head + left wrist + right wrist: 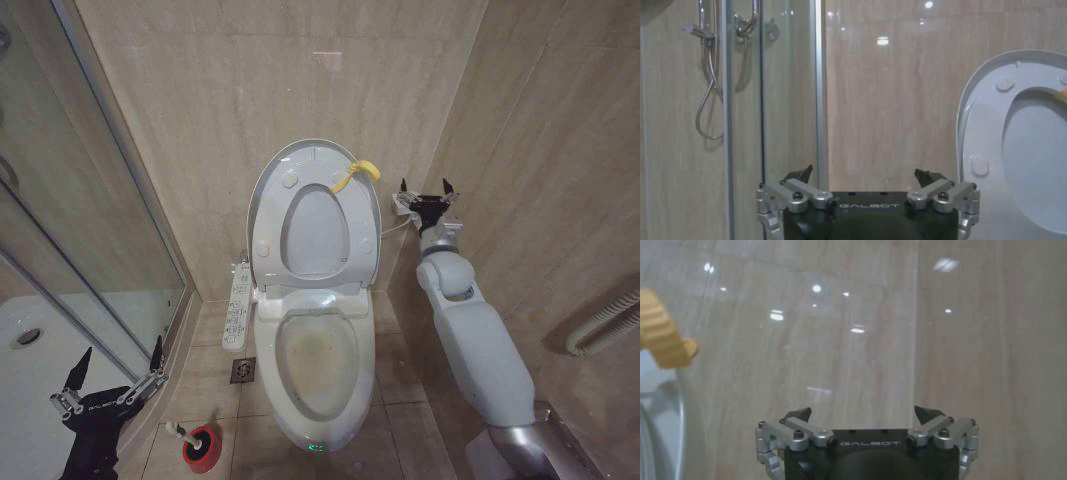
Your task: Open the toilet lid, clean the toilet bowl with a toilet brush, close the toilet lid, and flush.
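Left claw (118, 368): held low beside the shower glass (90, 230), fingers spread apart, nothing gripped. Toilet brush (196, 441): stood in its red holder on the floor, just beside and below this claw, handle tilted toward it; left arm judged nearer. Toilet bowl (318, 372): beyond the brush, toilet lid (268, 210) raised upright. Right claw (425, 190): fingers apart, empty, raised beside the lid's yellow tab (358, 173).

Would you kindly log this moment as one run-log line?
toilet lid: up | toilet bowl: stained | toilet brush: in holder | left hand: open, low | right hand: open, beside lid
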### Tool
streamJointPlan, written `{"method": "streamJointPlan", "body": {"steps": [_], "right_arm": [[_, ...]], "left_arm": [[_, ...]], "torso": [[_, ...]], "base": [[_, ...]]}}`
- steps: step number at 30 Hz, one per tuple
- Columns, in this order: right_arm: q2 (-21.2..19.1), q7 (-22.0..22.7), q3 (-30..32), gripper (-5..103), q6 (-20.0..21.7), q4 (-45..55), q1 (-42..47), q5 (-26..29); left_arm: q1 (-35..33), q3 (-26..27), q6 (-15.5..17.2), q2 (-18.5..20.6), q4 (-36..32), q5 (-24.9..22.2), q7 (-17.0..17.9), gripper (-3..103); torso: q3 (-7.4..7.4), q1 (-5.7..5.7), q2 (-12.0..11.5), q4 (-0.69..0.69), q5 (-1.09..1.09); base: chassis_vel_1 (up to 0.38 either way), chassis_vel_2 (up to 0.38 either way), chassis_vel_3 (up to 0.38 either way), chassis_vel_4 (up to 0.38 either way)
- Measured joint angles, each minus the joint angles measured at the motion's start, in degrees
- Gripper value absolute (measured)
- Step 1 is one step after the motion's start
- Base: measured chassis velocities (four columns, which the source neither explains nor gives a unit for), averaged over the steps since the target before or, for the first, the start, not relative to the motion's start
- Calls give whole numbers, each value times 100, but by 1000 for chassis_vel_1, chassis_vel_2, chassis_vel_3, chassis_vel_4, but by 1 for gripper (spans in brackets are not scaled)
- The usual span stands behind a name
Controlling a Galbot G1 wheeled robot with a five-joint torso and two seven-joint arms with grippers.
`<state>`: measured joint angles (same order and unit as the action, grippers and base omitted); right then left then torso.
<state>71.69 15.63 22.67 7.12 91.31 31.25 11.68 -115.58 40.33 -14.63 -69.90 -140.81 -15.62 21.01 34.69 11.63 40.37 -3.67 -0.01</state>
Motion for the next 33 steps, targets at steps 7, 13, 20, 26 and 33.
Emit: {"method": "streamJointPlan", "body": {"steps": [7, 13, 20, 26, 33], "right_arm": [[199, -5, -253, 100, -256, -730, -466, -637], [310, -27, -411, 100, -469, -1176, -739, -1013], [384, -91, -635, 100, -575, -1311, -855, -1086], [49, -154, -929, 100, -158, -674, -560, -682], [-573, -103, -980, 100, 604, 996, 335, 212]], "left_arm": [[0, 0, 0, 0, 0, 0, 0, 100], [0, 0, 0, 0, 0, 0, 0, 100], [0, 0, 0, 0, 0, 0, 0, 100], [0, 0, 0, 0, 0, 0, 0, 100], [0, 0, 0, 0, 0, 0, 0, 100]], "torso": [[0, 0, 0, 2, 0], [0, 0, 0, 0, 0], [0, 0, 0, -1, 0], [0, 0, 0, 1, 1], [-1, 0, 0, 2, 1]], "base": [[0, 0, 0, 0], [0, 0, 0, 0], [0, 0, 0, 0], [0, 0, 0, 0], [0, 0, 0, 0]]}}
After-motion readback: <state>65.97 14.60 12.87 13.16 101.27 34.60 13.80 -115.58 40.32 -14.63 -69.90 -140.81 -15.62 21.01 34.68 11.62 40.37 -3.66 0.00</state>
